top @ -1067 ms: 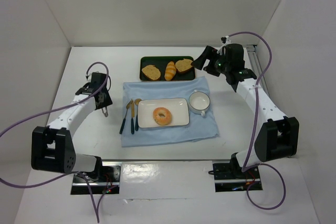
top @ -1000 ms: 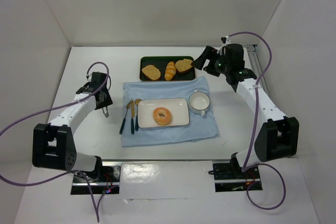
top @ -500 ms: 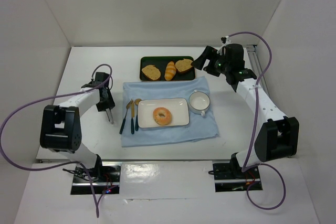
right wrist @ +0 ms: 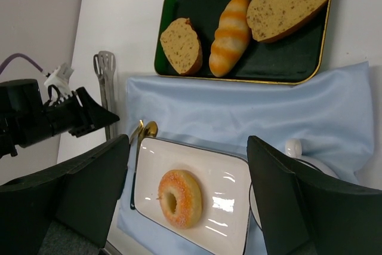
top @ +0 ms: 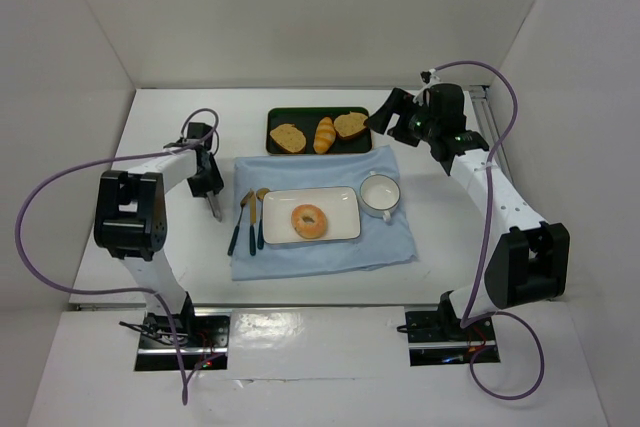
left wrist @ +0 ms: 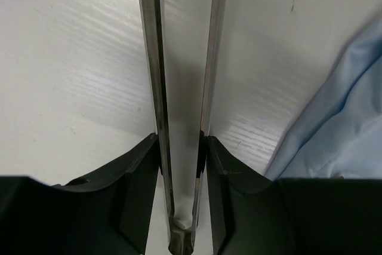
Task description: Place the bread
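Observation:
The bread (top: pixel 309 220), a round orange-tan ring, lies in the middle of the white rectangular plate (top: pixel 345 199) on the blue cloth. In the right wrist view the bread (right wrist: pixel 181 198) shows on the plate (right wrist: pixel 230 174) between that gripper's dark fingers. My right gripper (top: pixel 388 112) hangs open and empty above the green tray's right end, far from the bread. My left gripper (top: pixel 208 190) is left of the cloth, shut on metal tongs (left wrist: pixel 156 58) whose two arms run between its jaws. From the right wrist, the tongs (right wrist: pixel 104 82) point toward the back wall.
A green tray (top: pixel 280 114) at the back holds two brown bread slices and a golden roll (top: pixel 324 134). A white cup (top: pixel 380 194) stands right of the plate. Cutlery (top: pixel 248 219) lies on the cloth (top: pixel 320 257) left of the plate. White walls enclose the table.
My left arm has moved, carrying the gripper and tongs a little toward the back and closer to the cloth. The right arm and the bread have not moved.

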Tool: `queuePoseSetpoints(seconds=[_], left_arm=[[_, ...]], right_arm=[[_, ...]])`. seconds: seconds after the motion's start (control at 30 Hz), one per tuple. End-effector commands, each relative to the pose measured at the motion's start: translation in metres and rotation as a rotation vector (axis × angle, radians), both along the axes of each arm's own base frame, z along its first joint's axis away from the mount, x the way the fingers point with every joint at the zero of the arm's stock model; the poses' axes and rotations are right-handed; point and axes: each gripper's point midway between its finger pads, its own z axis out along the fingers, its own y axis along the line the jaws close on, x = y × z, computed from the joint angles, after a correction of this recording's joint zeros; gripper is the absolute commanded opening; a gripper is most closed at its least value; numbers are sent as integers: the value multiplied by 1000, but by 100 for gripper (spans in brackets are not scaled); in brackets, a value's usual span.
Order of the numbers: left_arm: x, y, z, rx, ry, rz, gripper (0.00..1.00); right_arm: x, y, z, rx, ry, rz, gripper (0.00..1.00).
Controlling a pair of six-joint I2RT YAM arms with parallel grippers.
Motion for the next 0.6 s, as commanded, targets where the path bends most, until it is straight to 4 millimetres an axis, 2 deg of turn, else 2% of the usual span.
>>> queuePoseSetpoints(seconds=[0.0, 0.07, 0.17, 0.2, 0.23, 0.27, 0.37, 0.4, 0.57], left_arm=[[13, 10, -4, 9, -1, 4, 49], [14, 15, -10, 13, 14, 8, 50], [11, 19, -21, 16, 59, 8, 56], [11, 19, -21, 19, 61, 0, 57], [10, 19, -26, 19, 75, 0, 60], [8, 22, -29, 19, 84, 9, 66], [5, 22, -36, 1, 106, -9, 72], [3, 22, -36, 1, 115, -9, 76], [3, 28, -40, -6, 144, -11, 81]], right_arm=[[4, 0, 27, -6, -66, 8, 86], [6, 0, 23, -8, -57, 9, 86], [7, 0, 31, -6, -69, 8, 86], [8, -1, 25, -20, -55, 4, 86], [8, -1, 25, -20, -54, 4, 86], [8, -1, 25, -20, -54, 4, 86], [8, -1, 25, -20, -54, 4, 86], [8, -1, 25, -20, -54, 4, 86], [7, -3, 20, -36, -42, 0, 86]])
